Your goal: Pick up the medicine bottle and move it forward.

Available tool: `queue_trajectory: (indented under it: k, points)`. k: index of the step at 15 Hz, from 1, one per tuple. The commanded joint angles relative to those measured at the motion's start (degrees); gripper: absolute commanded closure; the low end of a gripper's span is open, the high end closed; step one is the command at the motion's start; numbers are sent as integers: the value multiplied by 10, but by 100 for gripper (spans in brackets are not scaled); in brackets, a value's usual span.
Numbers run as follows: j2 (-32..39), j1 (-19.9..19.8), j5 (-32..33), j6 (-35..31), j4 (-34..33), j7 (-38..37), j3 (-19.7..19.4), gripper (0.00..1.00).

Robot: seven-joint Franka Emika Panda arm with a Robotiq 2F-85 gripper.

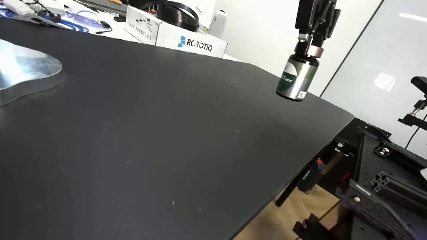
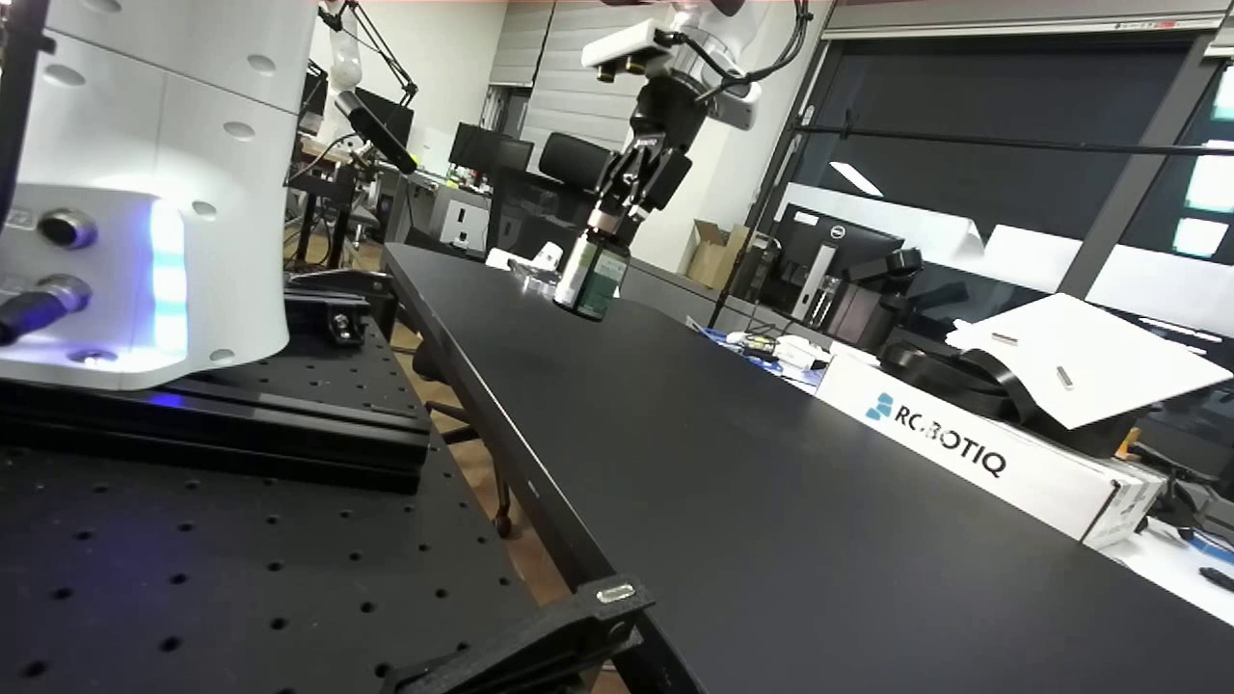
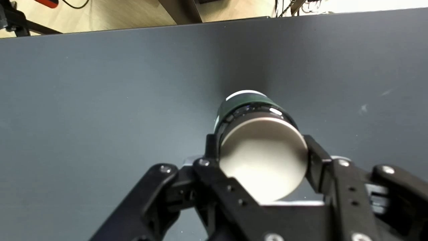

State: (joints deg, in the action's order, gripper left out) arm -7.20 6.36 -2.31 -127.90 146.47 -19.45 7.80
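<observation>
The medicine bottle is dark with a green, white and silver label and a pale coppery cap. It shows in both exterior views (image 1: 296,80) (image 2: 592,280). My gripper (image 1: 308,49) is shut on the bottle's cap, with one finger on each side; the gripper also shows in an exterior view (image 2: 617,214). The bottle hangs below the fingers, apart from the black table (image 1: 166,133), and looks slanted in these tilted views. In the wrist view the round cap (image 3: 264,157) fills the space between the fingertips (image 3: 262,149) and hides most of the bottle's body.
A white Robotiq box (image 1: 191,43) with black items on it stands along one table edge; it also shows in an exterior view (image 2: 964,443). A shiny, curved-edged object (image 1: 30,71) lies on the table. The white robot base (image 2: 145,173) stands on a perforated black plate (image 2: 222,578).
</observation>
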Motion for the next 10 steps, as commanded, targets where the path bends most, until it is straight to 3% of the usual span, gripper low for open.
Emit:
queue_trajectory:
  k: [1, 10]
  points:
    - [28, -9, 12, 11, -61, 12, -6, 64]
    - [219, -16, 32, 55, -363, 9, -34, 64]
